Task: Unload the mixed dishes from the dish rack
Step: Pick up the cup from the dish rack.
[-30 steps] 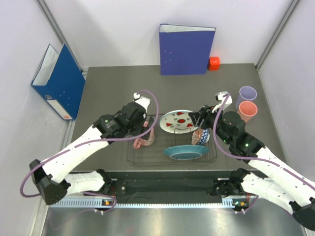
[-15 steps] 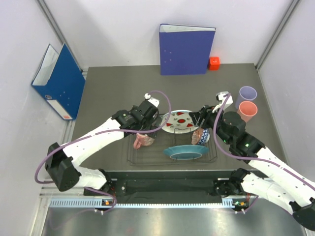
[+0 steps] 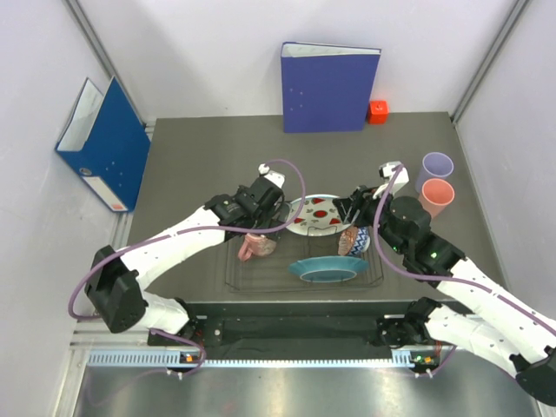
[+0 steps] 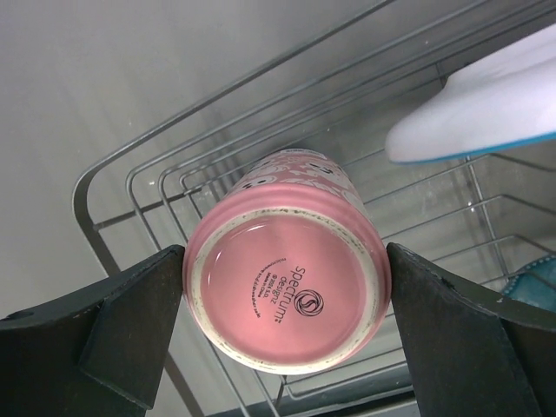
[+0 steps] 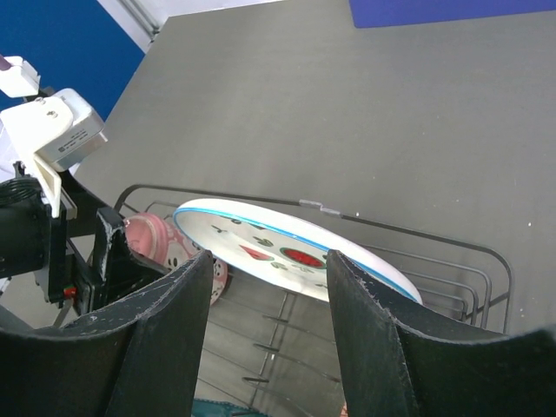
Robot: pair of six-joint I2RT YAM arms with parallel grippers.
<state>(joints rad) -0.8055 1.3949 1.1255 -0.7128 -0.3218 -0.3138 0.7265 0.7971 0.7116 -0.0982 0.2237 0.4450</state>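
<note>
The dish rack (image 3: 236,276) holds a pink cup (image 3: 258,246) at its left, the white watermelon plate (image 3: 314,214) at the back, the teal plate (image 3: 328,268) in front and the patterned bowl (image 3: 354,241) at the right. My left gripper (image 3: 259,236) is open around the pink cup (image 4: 287,295), a pad on each side, base toward the camera. My right gripper (image 3: 352,211) is open and empty, hovering just over the watermelon plate (image 5: 287,248) with a finger on each side. A lavender cup (image 3: 437,167) and a second pink cup (image 3: 438,195) stand on the table to the right.
A blue binder (image 3: 330,87) stands at the back, with a small red cube (image 3: 377,111) beside it. Another blue binder (image 3: 102,143) leans at the left wall. The rack wires (image 4: 113,165) curve round under the pink cup. The left wrist (image 5: 52,226) shows close beside the plate.
My left arm swung right over the rack's left end and its fingers came down around the pink cup, which shifted slightly. The right arm has not moved.
</note>
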